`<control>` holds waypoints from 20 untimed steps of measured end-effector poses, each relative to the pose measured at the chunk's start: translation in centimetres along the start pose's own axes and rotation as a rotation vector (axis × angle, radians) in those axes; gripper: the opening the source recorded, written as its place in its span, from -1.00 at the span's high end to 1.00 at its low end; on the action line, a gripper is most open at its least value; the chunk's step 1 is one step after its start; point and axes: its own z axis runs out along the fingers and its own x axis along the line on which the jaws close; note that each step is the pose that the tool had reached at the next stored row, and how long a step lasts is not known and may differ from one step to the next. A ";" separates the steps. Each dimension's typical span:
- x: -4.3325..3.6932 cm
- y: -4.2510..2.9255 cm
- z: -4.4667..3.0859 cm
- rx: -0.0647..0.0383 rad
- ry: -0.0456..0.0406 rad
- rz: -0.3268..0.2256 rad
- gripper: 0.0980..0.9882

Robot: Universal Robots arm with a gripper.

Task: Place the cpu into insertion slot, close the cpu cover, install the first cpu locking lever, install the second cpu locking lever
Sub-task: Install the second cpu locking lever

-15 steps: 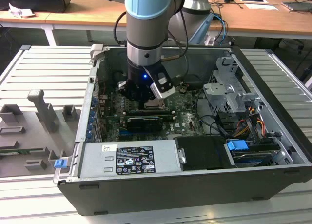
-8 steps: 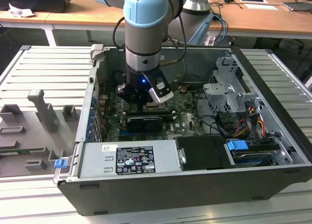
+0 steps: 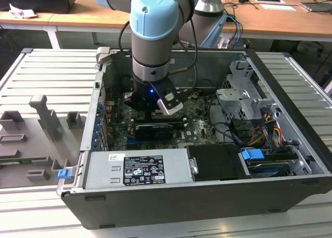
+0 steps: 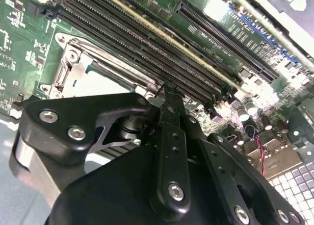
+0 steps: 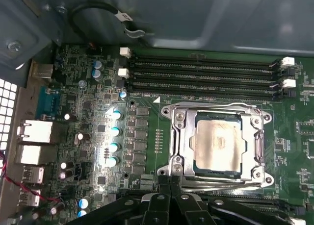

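In the first wrist view the cpu [image 5: 218, 144] lies flat in the insertion slot [image 5: 168, 112], pale metal top up. The cpu cover [image 5: 182, 137] is down over it, framing the chip. Thin wire levers run along the socket's two long edges [image 5: 216, 105]. My gripper [image 5: 169, 183] is shut, its tips together at the socket's near corner with nothing seen between them. In the second wrist view the gripper [image 4: 169, 95] points down beside the cpu cover [image 4: 66, 70], next to the memory slots. In the exterior view the gripper [image 3: 155, 109] hangs low over the motherboard.
The open computer case [image 3: 207, 196] surrounds the board. Long black memory slots [image 5: 206, 73] run just beyond the socket. A black card [image 3: 153, 130] lies in front of the gripper, a drive cage [image 3: 244, 93] stands on the exterior view's right, and a power supply [image 3: 137, 168] is at the front.
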 end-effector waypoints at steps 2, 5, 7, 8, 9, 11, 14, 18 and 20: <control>0.01 -0.06 0.18 -0.012 -0.0006 -0.001 0.98; 0.02 -0.13 0.40 -0.025 -0.0009 -0.002 0.98; 0.03 -0.17 0.55 -0.035 -0.0015 -0.004 0.98; 0.03 -0.19 0.64 -0.039 -0.0020 -0.004 0.98; 0.04 -0.21 0.71 -0.045 -0.0021 -0.005 0.98; 0.15 -0.25 0.86 -0.052 -0.0021 -0.007 0.98; 0.24 -0.25 0.65 -0.057 -0.0024 -0.008 0.98; 0.25 -0.01 -0.62 -0.056 -0.0022 -0.008 0.98; 0.25 0.05 -0.95 -0.056 -0.0022 -0.008 0.98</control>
